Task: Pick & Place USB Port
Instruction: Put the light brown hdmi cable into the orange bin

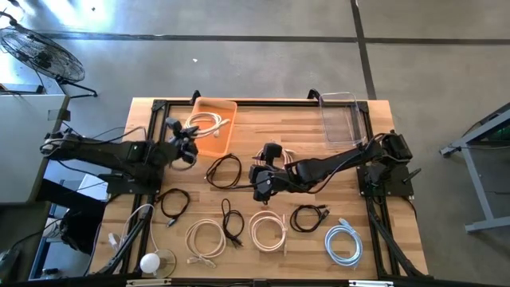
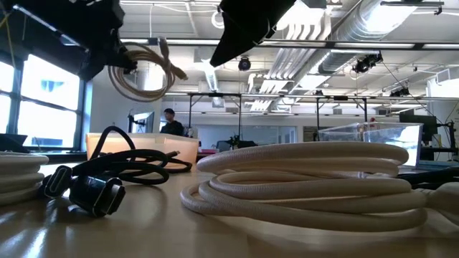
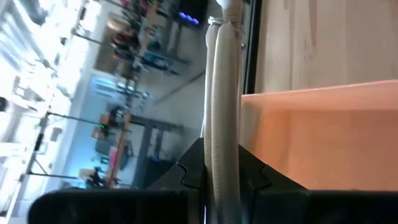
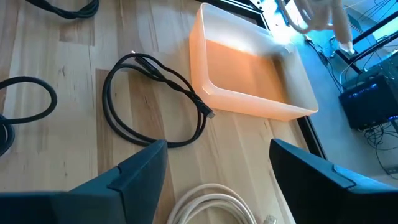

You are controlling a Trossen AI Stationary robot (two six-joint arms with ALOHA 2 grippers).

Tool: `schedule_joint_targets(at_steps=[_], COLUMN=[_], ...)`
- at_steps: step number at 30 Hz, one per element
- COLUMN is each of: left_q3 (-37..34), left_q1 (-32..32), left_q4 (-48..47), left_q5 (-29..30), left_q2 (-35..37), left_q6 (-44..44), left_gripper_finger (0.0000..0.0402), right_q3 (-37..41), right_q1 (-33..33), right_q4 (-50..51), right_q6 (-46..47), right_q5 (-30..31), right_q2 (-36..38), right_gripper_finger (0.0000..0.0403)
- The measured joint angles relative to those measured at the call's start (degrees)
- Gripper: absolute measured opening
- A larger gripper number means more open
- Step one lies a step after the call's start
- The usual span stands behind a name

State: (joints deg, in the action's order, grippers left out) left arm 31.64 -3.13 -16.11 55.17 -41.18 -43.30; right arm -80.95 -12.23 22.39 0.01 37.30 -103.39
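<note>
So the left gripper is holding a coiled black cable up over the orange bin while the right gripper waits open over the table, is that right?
Not quite: the coiled cable in the left gripper is white, not black, as the low view shows. The rest holds: it hangs over the orange bin, and the right gripper waits open over the table.

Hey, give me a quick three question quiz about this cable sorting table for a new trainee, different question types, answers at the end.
1. True or false: the left gripper is shut on a white cable lifted off the table, over the orange bin.
2. Multiple choice: the right gripper is A) shut on a black cable, B) open and holding nothing above the table, C) inside the clear bin.
3. Fill in: the coiled light blue cable lies at the table's front ____ corner, as seen in the high view.

Key: 1 true; 2 B; 3 right.
</note>
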Motion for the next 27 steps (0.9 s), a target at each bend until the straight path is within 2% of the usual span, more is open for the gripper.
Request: schedule_joint_targets(at_steps=[7,11,13,20,27], left_q3=[15.5,19.5,20.4,20.7,20.7], left_q1=[17.8,26.0,29.1,36.6,39.7], left_q4=[-17.7,-18.2,-16.7,-15.7,-10.9], left_q5=[-17.2,-28.2,-31.7,-34.3,-36.8], left_q2=[-12.4,-19.5,-22.7,-31.7,-35.7], left_q6=[1.6,0.9,-0.1,-1.3,-3.9], left_gripper_finger=[0.0031,0.0031,0.0031,0.0031,0.0031], right_q3=[0.0,0.0,0.0,0.0,0.0], right_q1=[0.0,0.0,0.0,0.0,0.0], right_q4=[0.0,0.0,0.0,0.3,1.0], right_q6=[0.0,0.0,0.0,0.0,0.2], right_q5=[0.0,0.0,-0.1,-0.9,-1.3], right_q2=[0.0,0.0,0.0,0.0,0.0], right_gripper_finger=[0.0275,0.0275,0.0275,0.0275,0.0275])
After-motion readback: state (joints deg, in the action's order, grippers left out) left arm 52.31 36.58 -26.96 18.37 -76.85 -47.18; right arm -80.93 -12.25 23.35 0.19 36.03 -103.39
